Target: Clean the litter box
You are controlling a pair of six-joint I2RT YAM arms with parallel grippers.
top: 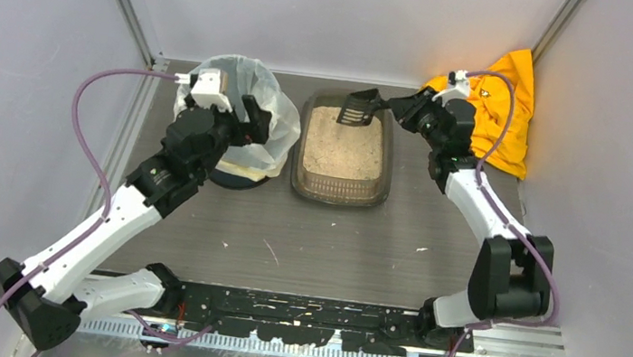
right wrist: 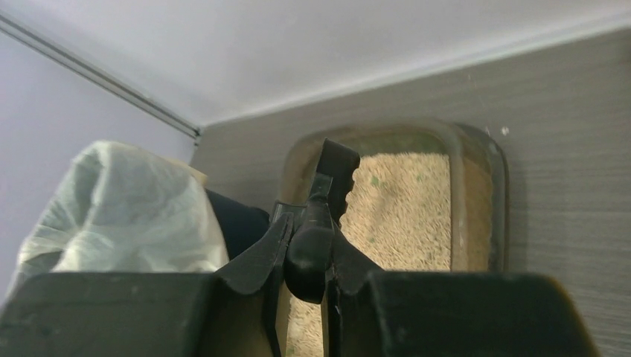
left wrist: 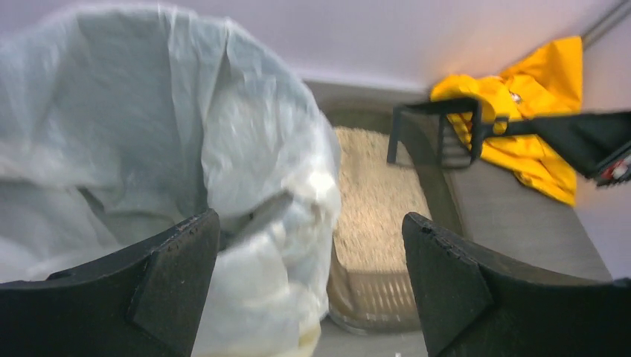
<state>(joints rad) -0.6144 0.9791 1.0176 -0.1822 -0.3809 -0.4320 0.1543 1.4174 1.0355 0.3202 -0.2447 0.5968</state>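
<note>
Grey ribbed table [top: 332, 244] carrying shallow translucent brown-grey plastic litter box [top: 338, 195] of beige granules [top: 339, 149] beside white-bag-lined round bin [top: 245, 65]; right fingers [right wrist: 253, 260] clamped on small black slotted scoop [top: 358, 109] above box's far end, left fingers [left wrist: 178, 260] apart by bin; risks scattering granules through tilting mid-crossing.

Mid-table [top: 331, 253], toward the far wall: litter box [top: 339, 188], with the lined bin [top: 274, 111] just beside it on the left and a crumpled cloth [top: 502, 110] in the far-right corner, apart from the box. The scoop [top: 360, 109] is over the box's far end, its handle running right into the right gripper [top: 395, 106], which is between box and cloth. The left gripper [top: 251, 123] is over the bin's near-right rim.
</note>
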